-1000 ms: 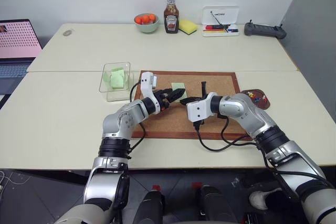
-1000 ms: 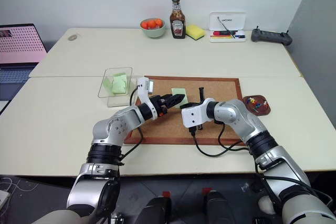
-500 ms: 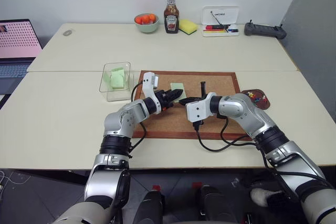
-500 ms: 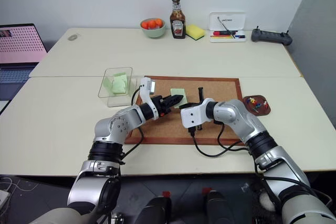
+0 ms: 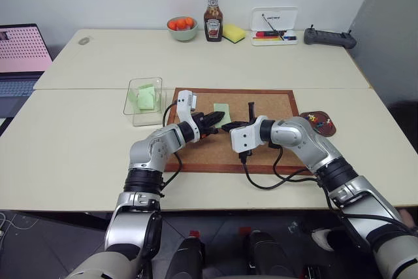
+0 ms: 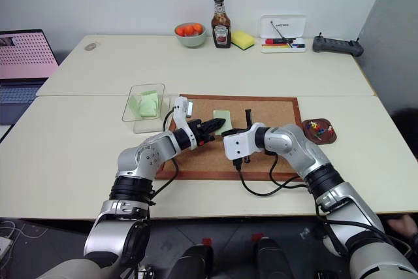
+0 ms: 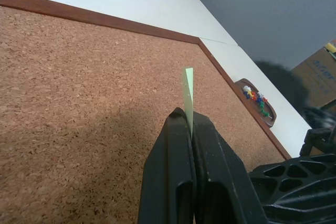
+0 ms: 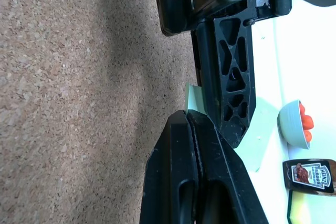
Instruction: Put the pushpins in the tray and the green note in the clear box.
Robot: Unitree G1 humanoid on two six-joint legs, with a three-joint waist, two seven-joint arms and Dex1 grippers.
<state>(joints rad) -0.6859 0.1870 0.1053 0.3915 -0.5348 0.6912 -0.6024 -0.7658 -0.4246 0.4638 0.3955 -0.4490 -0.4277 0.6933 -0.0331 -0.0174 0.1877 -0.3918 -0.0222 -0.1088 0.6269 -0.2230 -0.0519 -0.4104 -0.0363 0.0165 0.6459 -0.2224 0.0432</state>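
**Green slip pinched edge-on above the cork board**

Pale green paper is the thing to follow. At the left of the cream worktop (image 5: 78, 155) stands the clear box (image 5: 144, 101), see-through with rounded corners, holding a few pale green slips already; how many cannot be counted through its walls. Just to its right lies the cork board (image 5: 261, 145), brown with a reddish frame.

Over the board's left half, the left gripper (image 7: 190, 124) has its two black fingers pressed together on a green note (image 7: 188, 95). In the left wrist view the slip stands on edge, a thin pale sliver rising from between the fingertips, its lower part hidden inside the pinch. From the head camera the held slip shows as a pale green piece at the fingertips.

This same green note (image 5: 221, 109) shows just beyond the fingers, its near edge partly covered by them.

The right gripper (image 8: 188, 116) meets the left one near the board's middle, its fingers shut tight; nothing can be seen between them. Its wrist view shows a bit of pale green past the tips, beside the left gripper's black finger.

Off the board's right edge sits the tray (image 5: 321, 125), a dark reddish-brown dish partly hidden by the right arm, with the pushpins (image 7: 255, 99) in it, bright specks of red, green and blue too small to count.
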